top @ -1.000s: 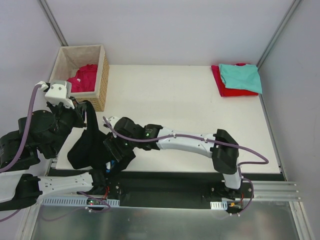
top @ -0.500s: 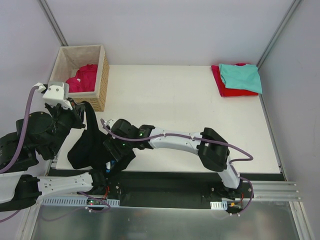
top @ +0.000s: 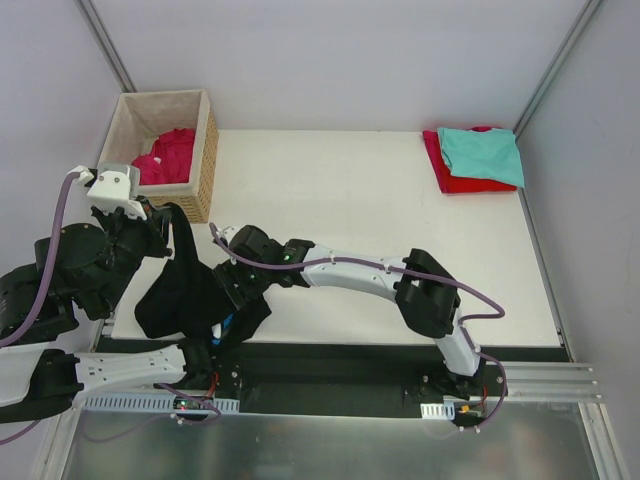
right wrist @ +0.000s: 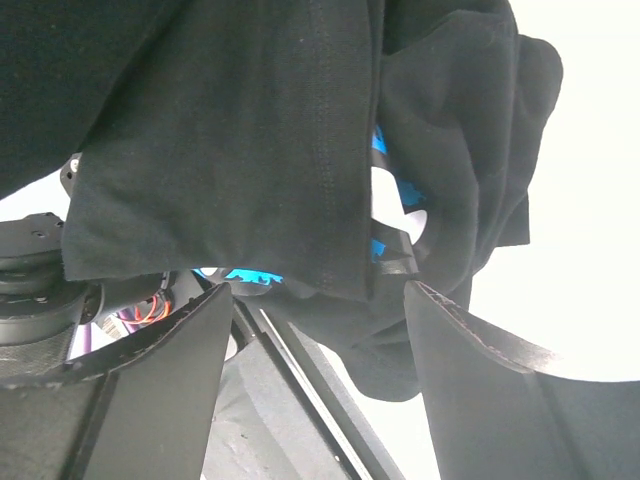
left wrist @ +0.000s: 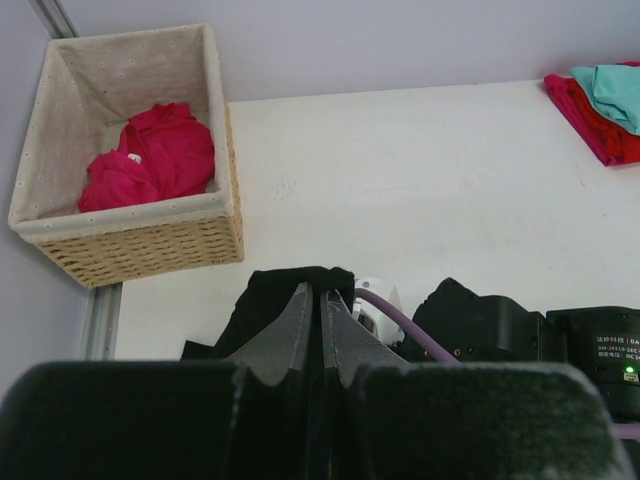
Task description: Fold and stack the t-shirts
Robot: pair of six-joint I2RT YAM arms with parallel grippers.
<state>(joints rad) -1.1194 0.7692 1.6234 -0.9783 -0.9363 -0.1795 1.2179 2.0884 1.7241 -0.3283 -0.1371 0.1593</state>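
Observation:
My left gripper [top: 163, 216] [left wrist: 322, 300] is shut on the top edge of a black t-shirt [top: 180, 290] [left wrist: 290, 285], which hangs down over the table's front left corner. My right gripper [top: 232, 300] [right wrist: 318, 290] is open right at the shirt's lower part. The black t-shirt's [right wrist: 220, 150] hem hangs just above and between its fingers, untouched by the pads. A crimson-pink t-shirt [top: 168, 155] [left wrist: 150, 155] lies crumpled in the basket. A teal t-shirt [top: 482, 152] lies folded on a red t-shirt [top: 450, 180] at the back right corner.
The wicker basket [top: 205, 165] [left wrist: 140, 245] stands at the back left corner, close behind my left gripper. The white table [top: 350, 200] stretches between basket and stack. Below the hanging shirt are the table's front edge and the arm bases' black rail [top: 330, 365].
The right arm's elbow has swung in to the left while its gripper stayed at the hanging shirt. The left gripper keeps its hold and has barely shifted.

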